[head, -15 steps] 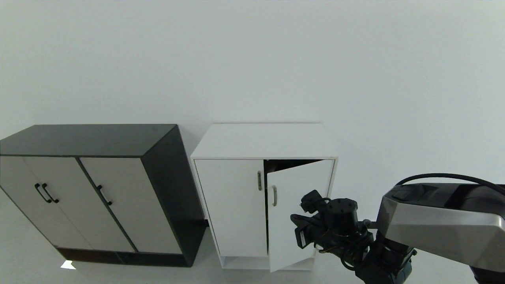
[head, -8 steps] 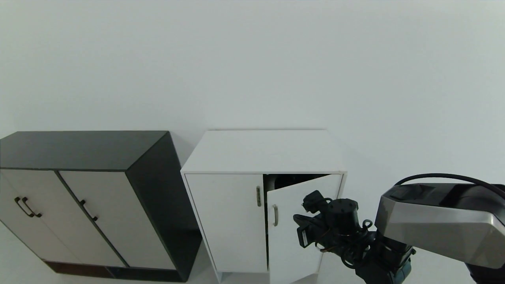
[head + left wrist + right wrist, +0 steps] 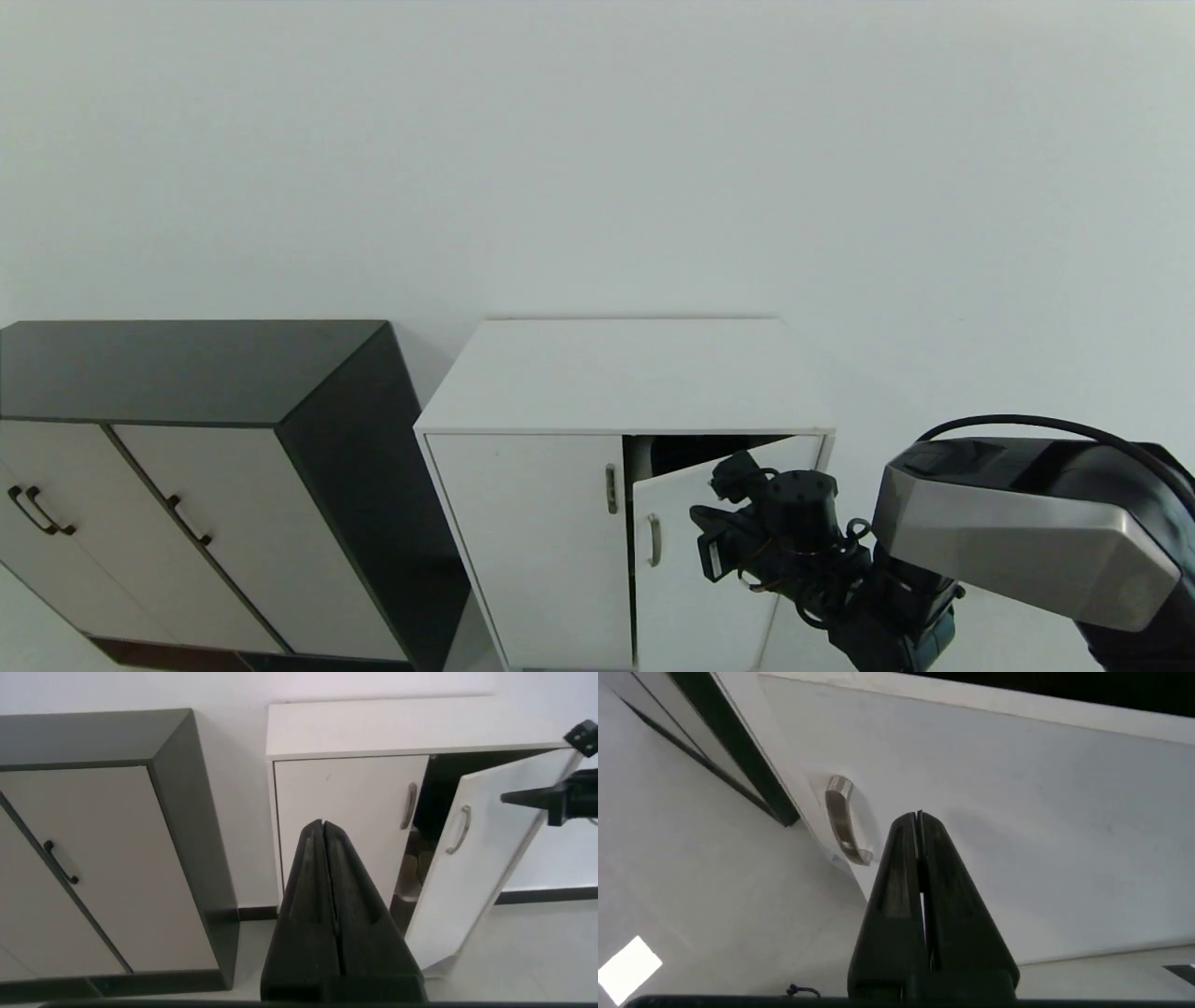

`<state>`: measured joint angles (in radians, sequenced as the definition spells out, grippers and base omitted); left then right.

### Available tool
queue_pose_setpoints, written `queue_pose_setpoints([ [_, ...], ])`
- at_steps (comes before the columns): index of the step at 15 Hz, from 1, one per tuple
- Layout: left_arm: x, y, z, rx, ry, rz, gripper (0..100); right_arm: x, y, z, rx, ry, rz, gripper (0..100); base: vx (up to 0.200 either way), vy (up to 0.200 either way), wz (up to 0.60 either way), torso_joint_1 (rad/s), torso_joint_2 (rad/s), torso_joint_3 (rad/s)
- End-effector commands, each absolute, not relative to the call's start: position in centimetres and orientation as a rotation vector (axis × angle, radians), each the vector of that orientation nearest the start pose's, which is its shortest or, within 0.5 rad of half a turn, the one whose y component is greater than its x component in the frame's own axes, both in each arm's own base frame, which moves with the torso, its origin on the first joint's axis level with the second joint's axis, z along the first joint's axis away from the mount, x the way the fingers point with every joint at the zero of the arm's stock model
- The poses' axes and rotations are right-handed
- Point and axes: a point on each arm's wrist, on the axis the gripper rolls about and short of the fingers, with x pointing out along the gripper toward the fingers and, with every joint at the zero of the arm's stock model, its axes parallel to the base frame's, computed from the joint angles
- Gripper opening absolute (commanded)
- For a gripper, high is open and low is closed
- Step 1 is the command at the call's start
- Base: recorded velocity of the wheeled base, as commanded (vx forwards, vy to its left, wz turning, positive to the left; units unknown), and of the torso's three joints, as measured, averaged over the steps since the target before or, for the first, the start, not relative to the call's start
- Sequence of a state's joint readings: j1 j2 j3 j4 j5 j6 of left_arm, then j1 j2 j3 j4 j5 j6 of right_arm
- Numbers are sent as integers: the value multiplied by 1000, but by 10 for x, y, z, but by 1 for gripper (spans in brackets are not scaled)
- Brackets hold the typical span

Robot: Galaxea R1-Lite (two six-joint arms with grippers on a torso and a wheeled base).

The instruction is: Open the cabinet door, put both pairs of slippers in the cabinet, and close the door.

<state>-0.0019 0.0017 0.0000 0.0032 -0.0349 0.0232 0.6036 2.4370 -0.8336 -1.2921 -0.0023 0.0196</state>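
Observation:
The white cabinet (image 3: pixel 621 373) stands against the wall with its left door (image 3: pixel 527 541) closed and its right door (image 3: pixel 691 597) ajar. In the left wrist view the right door (image 3: pixel 481 868) swings outward and pale shapes (image 3: pixel 418 865) lie in the dark gap; I cannot tell what they are. My right gripper (image 3: pixel 920 821) is shut, its tip close to the door's outer face beside the metal handle (image 3: pixel 845 821). It also appears as the right gripper (image 3: pixel 523 795) at the door's edge. My left gripper (image 3: pixel 322 831) is shut and empty, well back from the cabinet.
A black cabinet (image 3: pixel 187 359) with pale doors and black handles stands directly left of the white one. Bare floor (image 3: pixel 523 952) lies in front of the ajar door. A plain white wall (image 3: pixel 597 140) runs behind both cabinets.
The whole head view has shifted: both cabinets sit lower and larger, so the camera has moved. The right arm stays by the ajar door, whose angle looks about the same.

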Motion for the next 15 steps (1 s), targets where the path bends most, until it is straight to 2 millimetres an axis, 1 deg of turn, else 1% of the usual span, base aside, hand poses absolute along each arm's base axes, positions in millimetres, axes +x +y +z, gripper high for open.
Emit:
queue_pose_setpoints([
  [1,-23,-1,75,23,4,-37,0,336,229,-23,-68,303,587,0,0,0,0,0,0,0],
  [4,-23,-1,75,23,4,-37,0,348,231,-27,-48,306,572,0,0,0,0,0,0,0],
  [7,-23,-1,75,23,4,-37,0,361,227,-23,-45,309,547,0,0,0,0,0,0,0],
  [12,-23,-1,75,23,4,-37,0,389,223,-26,-40,314,508,0,0,0,0,0,0,0],
  [15,-23,-1,75,23,4,-37,0,397,223,-27,-39,316,497,0,0,0,0,0,0,0],
])
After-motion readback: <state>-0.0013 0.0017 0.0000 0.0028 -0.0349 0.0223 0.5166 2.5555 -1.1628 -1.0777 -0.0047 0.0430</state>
